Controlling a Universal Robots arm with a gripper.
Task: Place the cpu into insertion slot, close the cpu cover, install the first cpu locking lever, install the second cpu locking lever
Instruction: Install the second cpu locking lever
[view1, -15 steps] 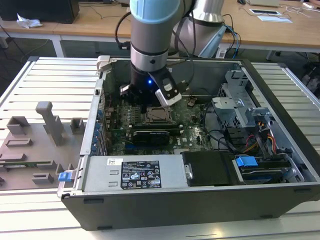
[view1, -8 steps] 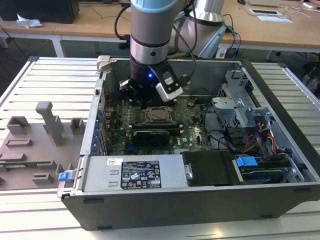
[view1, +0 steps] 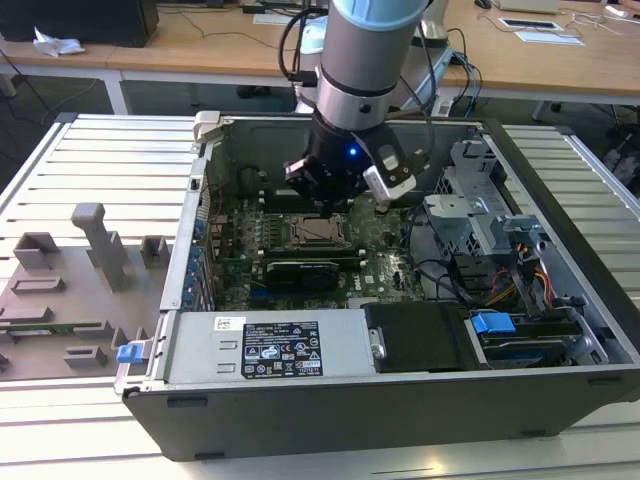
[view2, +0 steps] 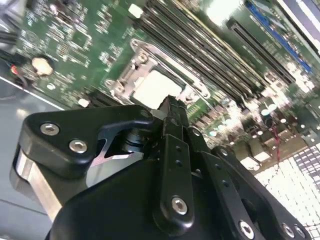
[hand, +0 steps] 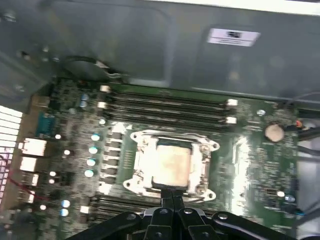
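The cpu (hand: 170, 162), a pale beige square, lies in the socket on the green motherboard (hand: 250, 150). The cpu cover (hand: 142, 150), a silver frame, lies flat around it with the chip showing through its window. In the second wrist view the cpu (view2: 152, 87) and the cover (view2: 131, 75) sit just beyond the fingertips. My gripper (hand: 172, 192) hangs close over the socket's edge, its black fingers pressed together with nothing between them; it appears again in the second wrist view (view2: 170, 106). In the exterior view the gripper (view1: 325, 203) hovers just above the socket (view1: 318, 232). Whether the locking levers are latched I cannot tell.
The open computer case (view1: 190, 270) lies on a slatted table. Memory slots (hand: 170, 107) run beside the socket. A power supply (view1: 270, 345) with a white label fills the front, drive cages and cables (view1: 500, 260) the exterior view's right. Grey fixtures (view1: 100, 245) stand at its left.
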